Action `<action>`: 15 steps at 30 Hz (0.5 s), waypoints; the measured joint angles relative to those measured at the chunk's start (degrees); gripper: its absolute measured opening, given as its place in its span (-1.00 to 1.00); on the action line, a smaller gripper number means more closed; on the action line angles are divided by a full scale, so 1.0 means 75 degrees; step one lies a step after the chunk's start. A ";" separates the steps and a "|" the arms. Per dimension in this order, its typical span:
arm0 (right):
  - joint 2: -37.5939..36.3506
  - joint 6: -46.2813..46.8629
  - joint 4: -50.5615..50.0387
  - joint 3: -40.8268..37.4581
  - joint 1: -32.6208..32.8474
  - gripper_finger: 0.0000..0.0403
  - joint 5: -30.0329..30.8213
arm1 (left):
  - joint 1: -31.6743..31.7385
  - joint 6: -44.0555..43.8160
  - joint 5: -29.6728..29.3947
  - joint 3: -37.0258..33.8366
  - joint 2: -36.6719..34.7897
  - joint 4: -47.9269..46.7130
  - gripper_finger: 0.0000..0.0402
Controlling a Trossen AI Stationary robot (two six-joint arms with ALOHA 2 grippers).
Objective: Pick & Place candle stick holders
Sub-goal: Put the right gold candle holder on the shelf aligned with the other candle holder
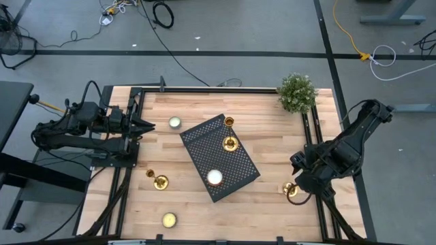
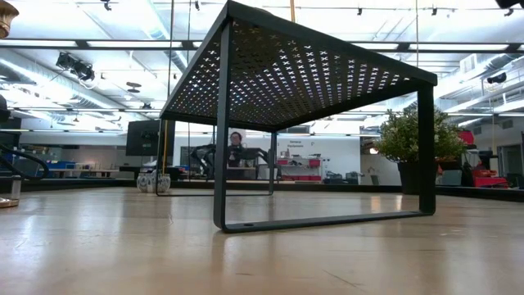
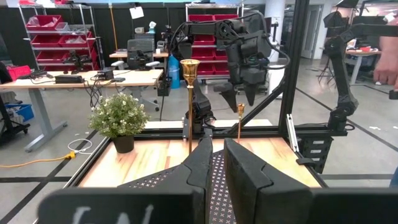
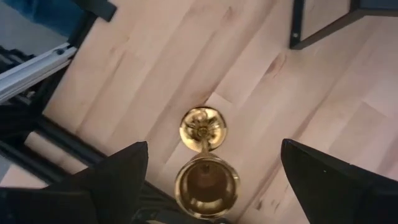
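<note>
Here the candle stick holder (image 4: 203,163) stands upright.

the high view looks straight down on the whole counter (image 1: 204,204). the low view sits at counter height, close to the black mesh stand (image 2: 303,74), facing the room. the left wrist view looks across the counter; the right wrist view looks down close on a candle stick holder (image 4: 204,155), also in the high view.

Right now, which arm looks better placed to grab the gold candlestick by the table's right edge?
The right one. Its open gripper hangs directly over that candlestick, fingers either side in the wrist view. The left gripper sits shut, far across the table.
</note>
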 joint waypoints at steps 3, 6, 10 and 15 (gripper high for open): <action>0.0023 0.0188 -0.0009 0.0000 0.0018 0.82 0.0262 | -0.0002 0.0000 0.0000 0.0000 0.0001 0.0000 -0.77; 0.0041 0.0306 -0.0015 0.0000 0.0016 0.82 0.0303 | 0.0000 0.0000 0.0000 0.0000 0.0000 0.0000 -0.77; 0.0041 0.0313 -0.0011 -0.0048 0.0018 0.82 0.0303 | -0.0002 0.0000 0.0000 0.0000 0.0001 0.0000 -0.77; 0.0041 0.0508 -0.0029 -0.0310 0.0018 0.82 0.0210 | -0.0001 0.0000 0.0000 0.0000 0.0001 0.0000 -0.77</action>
